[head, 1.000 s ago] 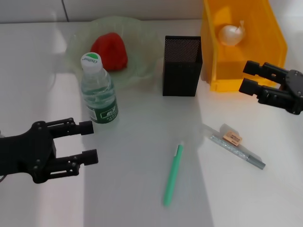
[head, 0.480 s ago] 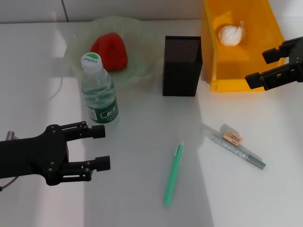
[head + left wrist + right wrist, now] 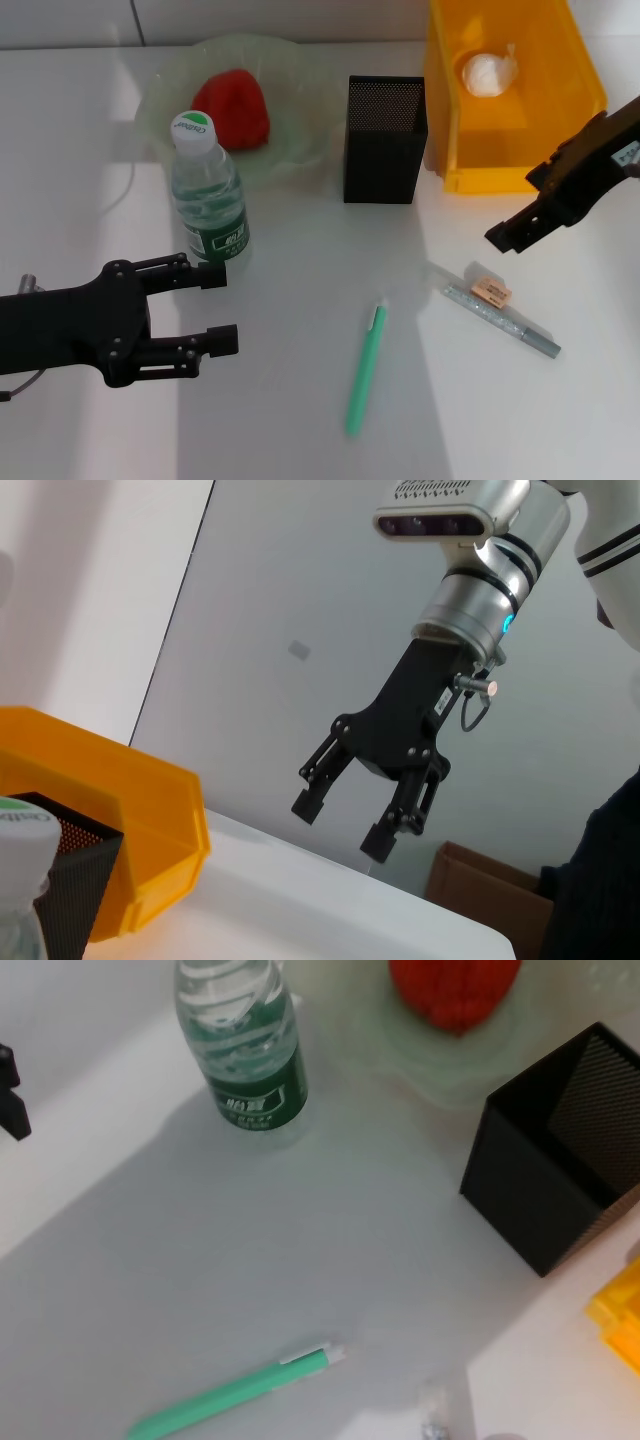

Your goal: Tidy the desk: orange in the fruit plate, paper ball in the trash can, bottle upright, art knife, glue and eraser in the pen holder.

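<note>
Two open end effectors, left end effector (image 3: pixel 218 308), right end effector (image 3: pixel 340 824)

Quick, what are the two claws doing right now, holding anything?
Left gripper: open, empty, beside the bottle.
Right gripper: open, empty, above the eraser.

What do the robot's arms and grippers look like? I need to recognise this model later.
Both grippers are matte black with two slim, square-tipped fingers on linkage bars: the left gripper, the right gripper. The right arm's wrist is silver with black rings, a small blue light, a looped cable and a grey camera bar.
</note>
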Tool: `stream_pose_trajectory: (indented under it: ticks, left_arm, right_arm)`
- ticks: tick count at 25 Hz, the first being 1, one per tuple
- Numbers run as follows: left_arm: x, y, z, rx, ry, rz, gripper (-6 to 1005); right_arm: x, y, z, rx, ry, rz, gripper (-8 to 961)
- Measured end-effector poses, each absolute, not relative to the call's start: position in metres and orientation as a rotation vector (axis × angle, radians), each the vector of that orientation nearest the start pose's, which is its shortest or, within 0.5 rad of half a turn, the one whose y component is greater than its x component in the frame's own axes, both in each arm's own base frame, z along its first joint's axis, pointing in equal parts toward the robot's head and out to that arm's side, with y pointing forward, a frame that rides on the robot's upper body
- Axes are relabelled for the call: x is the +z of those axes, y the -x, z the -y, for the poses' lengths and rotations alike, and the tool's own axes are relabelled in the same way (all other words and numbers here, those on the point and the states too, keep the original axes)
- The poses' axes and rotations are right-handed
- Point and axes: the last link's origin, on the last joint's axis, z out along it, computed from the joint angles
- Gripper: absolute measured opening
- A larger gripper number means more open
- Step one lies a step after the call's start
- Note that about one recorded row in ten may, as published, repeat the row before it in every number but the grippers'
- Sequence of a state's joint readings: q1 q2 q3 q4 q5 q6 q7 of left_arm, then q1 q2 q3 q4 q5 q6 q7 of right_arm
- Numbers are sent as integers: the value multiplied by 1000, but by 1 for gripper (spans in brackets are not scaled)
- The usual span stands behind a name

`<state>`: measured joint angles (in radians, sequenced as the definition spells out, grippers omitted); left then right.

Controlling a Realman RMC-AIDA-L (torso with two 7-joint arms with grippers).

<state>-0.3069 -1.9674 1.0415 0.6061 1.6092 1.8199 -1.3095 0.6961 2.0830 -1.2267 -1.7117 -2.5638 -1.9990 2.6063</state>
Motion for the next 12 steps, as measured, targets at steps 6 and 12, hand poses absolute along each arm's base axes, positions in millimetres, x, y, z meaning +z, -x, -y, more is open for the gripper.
stream_pose_trajectory:
  ticks: [6, 12]
  left_arm:
    - [20, 283, -249, -1018, 2861, 623, 790]
    - [21, 285, -250, -1004, 2854, 631, 789]
  right_arm:
    - [19, -114, -334, -574, 2739, -838, 846]
    - [-9, -112, -336, -606, 2754, -869, 844]
